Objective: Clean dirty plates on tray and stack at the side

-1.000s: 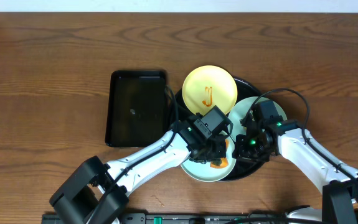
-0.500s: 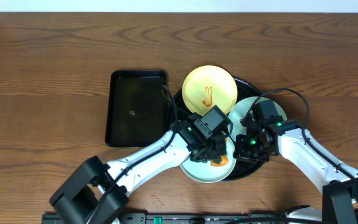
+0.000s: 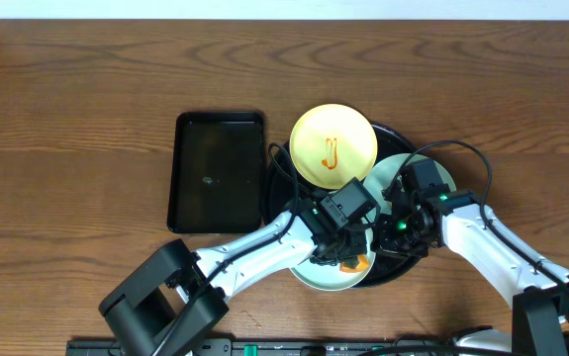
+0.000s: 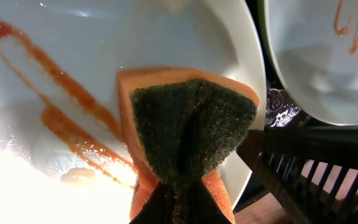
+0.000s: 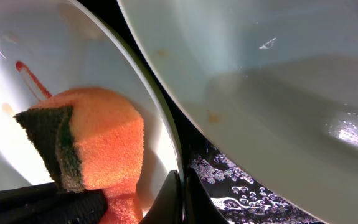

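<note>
The round black tray (image 3: 395, 272) holds three plates. The pale yellow plate (image 3: 333, 145) with an orange squiggle lies at the back. One blue-green plate (image 3: 425, 170) lies at the right, also in the right wrist view (image 5: 278, 93). The front blue-green plate (image 3: 326, 274) carries sauce streaks (image 4: 54, 106). My left gripper (image 3: 348, 253) is shut on an orange sponge with a dark green scrub side (image 4: 191, 124), pressed on this plate. My right gripper (image 5: 180, 190) is shut on the front plate's rim (image 5: 166, 143).
A smaller rectangular black tray (image 3: 217, 170) lies left of the round tray on the wooden table (image 3: 76, 119). The tray floor shows a white pattern (image 5: 228, 180) between the two blue-green plates.
My left gripper has barely moved the sponge on the front plate. The right arm has stayed put.
</note>
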Controlling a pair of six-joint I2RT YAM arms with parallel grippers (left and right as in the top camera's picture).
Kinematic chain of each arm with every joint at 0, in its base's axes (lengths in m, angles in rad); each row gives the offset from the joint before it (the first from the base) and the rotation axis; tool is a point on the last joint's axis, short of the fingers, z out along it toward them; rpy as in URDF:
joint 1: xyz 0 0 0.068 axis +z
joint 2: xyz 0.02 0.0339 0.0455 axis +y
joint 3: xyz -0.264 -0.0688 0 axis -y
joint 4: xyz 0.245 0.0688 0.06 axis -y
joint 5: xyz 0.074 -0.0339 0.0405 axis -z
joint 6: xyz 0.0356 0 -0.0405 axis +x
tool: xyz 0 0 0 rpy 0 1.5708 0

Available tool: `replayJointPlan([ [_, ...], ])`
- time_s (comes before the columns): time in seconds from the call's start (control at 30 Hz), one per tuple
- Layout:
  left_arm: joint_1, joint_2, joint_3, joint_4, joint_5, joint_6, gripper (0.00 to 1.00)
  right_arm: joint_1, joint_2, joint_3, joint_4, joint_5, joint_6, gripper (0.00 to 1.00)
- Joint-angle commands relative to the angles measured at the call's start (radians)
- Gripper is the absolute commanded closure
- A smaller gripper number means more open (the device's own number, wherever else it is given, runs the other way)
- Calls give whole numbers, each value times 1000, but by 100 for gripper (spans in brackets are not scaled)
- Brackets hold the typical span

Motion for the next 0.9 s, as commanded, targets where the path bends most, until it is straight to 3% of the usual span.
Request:
replayJointPlan([
  [0.0, -3, 2, 3, -10, -60, -5, 93, 10, 10, -6, -2, -3, 3, 99],
  [0.47, -3, 49, 3, -21, -91, 4, 93, 10, 10, -6, -5, -3, 3, 99],
  [0.87, 42, 74, 3, -44, -198, 138, 93, 10, 10, -6, -23, -7, 3, 99],
])
